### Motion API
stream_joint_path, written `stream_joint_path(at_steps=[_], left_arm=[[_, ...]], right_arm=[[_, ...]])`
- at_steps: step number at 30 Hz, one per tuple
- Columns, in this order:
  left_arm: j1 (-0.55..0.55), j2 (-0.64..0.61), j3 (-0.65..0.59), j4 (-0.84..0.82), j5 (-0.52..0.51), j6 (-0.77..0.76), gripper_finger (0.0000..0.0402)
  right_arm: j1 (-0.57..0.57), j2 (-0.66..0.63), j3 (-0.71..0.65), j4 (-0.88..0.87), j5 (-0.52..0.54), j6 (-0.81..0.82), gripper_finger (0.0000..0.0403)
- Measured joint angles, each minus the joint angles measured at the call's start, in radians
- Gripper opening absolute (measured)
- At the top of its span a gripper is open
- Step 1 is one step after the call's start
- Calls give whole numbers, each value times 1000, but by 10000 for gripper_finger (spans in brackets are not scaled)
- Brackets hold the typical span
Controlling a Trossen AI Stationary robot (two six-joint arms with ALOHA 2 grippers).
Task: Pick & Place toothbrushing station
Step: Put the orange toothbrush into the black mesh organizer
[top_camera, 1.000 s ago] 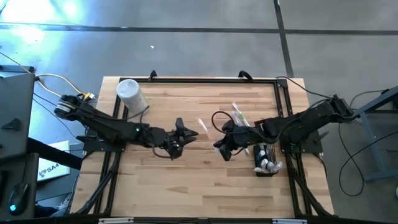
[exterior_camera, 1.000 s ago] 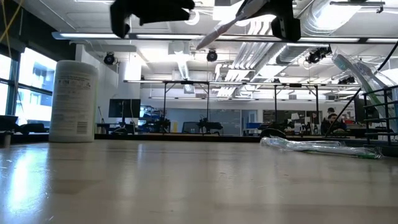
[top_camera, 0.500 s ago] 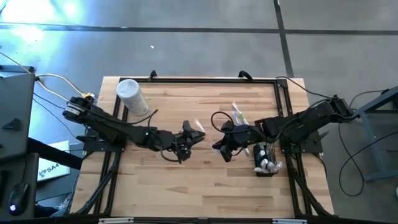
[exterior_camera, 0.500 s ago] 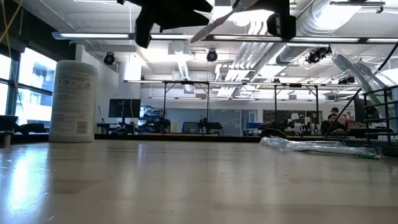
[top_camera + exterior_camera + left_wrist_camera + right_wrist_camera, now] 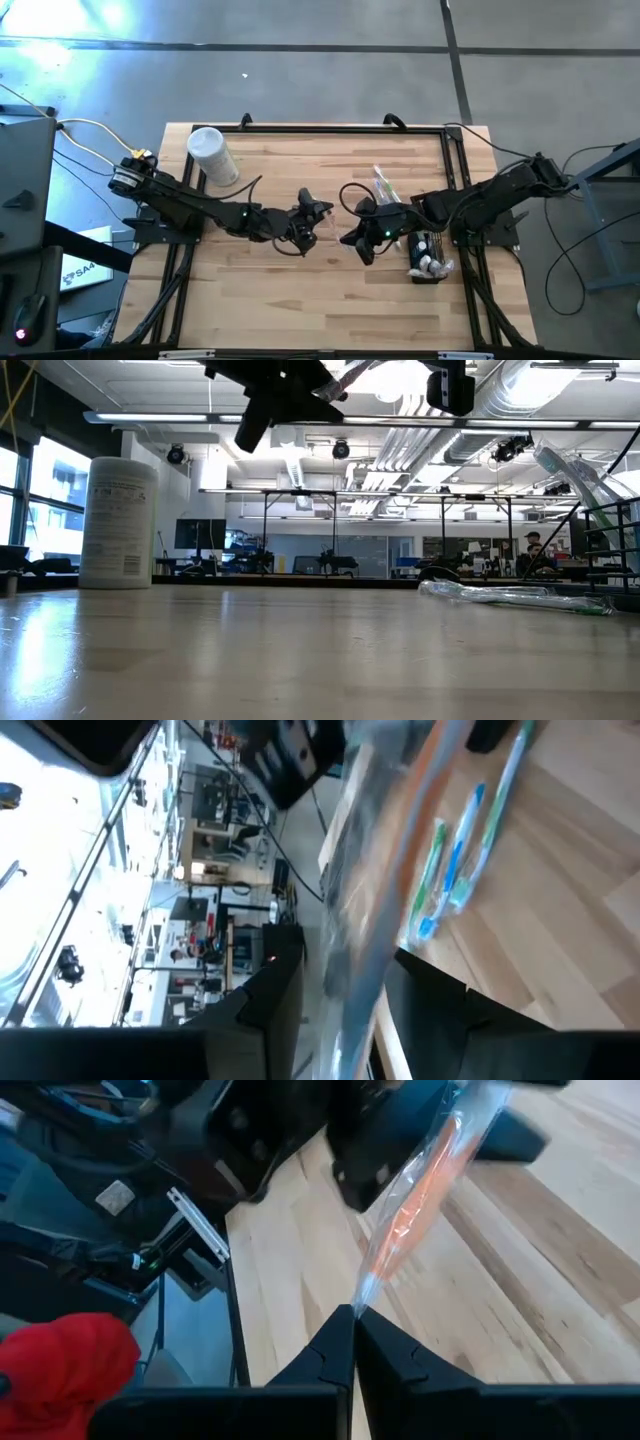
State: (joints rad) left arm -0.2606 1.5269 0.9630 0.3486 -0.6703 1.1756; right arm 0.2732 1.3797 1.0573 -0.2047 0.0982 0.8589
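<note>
Right gripper jaws clamped on wrapped orange toothbrush, mid-bench, raised. Left gripper jaws apart around its other end. Mesh holder near bench's right edge.

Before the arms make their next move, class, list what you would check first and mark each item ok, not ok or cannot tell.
1. Right claw shut on the wrapped toothbrush: ok.
2. Left claw around the toothbrush's other end: cannot tell.
3. Toothbrush lifted off the table: ok.
4. Black wire-mesh holder standing by the right arm, reachable: ok.
5. White canister away from both claws: ok.
6. Spare toothbrushes lying on the table: ok.
</note>
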Motion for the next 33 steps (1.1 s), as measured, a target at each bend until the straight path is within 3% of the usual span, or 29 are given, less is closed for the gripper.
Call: stream_joint_path(at_steps=[4, 9, 19, 28, 33], left_arm=[[-1, 0, 0, -1, -2, 3, 106], [-2, 0, 1, -47, 3, -5, 18], [-2, 0, 1, -86, 1, -60, 17], [-7, -29, 1, -193, 39, -157, 17], [-3, -126, 1, -303, 147, -333, 17]], right_arm=[[9, 0, 0, 0, -1, 0, 2], [9, 0, 0, 7, -8, -32, 2], [8, 0, 1, 5, -17, -244, 9], [6, -15, 0, 37, -8, -366, 122], [-9, -85, 0, -122, 169, -283, 148]])
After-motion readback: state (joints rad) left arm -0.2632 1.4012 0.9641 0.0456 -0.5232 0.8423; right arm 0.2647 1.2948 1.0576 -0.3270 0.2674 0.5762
